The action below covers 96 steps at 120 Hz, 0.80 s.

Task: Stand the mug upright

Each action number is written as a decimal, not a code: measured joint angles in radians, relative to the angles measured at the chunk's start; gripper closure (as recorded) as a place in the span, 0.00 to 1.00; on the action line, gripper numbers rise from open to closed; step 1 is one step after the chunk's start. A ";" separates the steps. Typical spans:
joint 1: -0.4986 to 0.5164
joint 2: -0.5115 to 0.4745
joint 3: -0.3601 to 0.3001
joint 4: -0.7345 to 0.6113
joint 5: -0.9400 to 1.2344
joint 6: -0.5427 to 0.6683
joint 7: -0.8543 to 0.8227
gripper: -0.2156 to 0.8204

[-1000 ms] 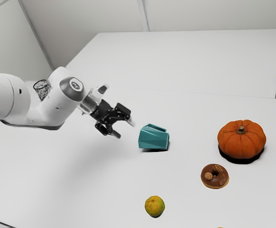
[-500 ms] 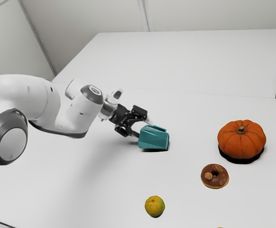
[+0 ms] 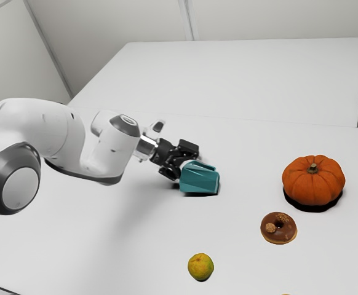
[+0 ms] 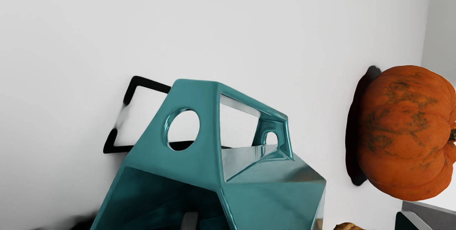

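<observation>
The gripper (image 3: pixel 178 158) is at the left end of the teal mug (image 3: pixel 199 179) in the exterior view, with part of it hidden behind the mug. Lying on its side, the mug has its angular handle on the upper side and its mouth facing the hand. In the wrist view the gripper (image 4: pixel 301 221) stands open, its fingers wide apart: one grey fingertip (image 4: pixel 190 221) is inside the mouth of the mug (image 4: pixel 270 201), while the other is outside, beyond the mug's wall.
An orange pumpkin (image 3: pixel 314 180) and a chocolate donut (image 3: pixel 278 228) sit on the white table (image 3: pixel 105 246) toward the exterior view's right. Nearer that view's bottom edge lies a yellow-green citrus fruit (image 3: pixel 200 267). The pumpkin (image 4: pixel 406 134) stands beyond the mug from the hand.
My hand has travelled toward the exterior view's right and slightly down, from a gap short of the mug up to its mouth. The mug has kept its place and pose.
</observation>
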 joint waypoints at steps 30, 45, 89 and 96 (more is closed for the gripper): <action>-0.003 0.000 -0.005 -0.007 -0.014 -0.005 0.032 0.45; -0.003 0.000 -0.006 -0.008 -0.018 -0.005 0.045 0.62; -0.013 -0.028 -0.007 -0.007 -0.020 0.009 0.068 0.89; -0.018 -0.057 -0.008 -0.008 -0.012 0.014 0.073 0.92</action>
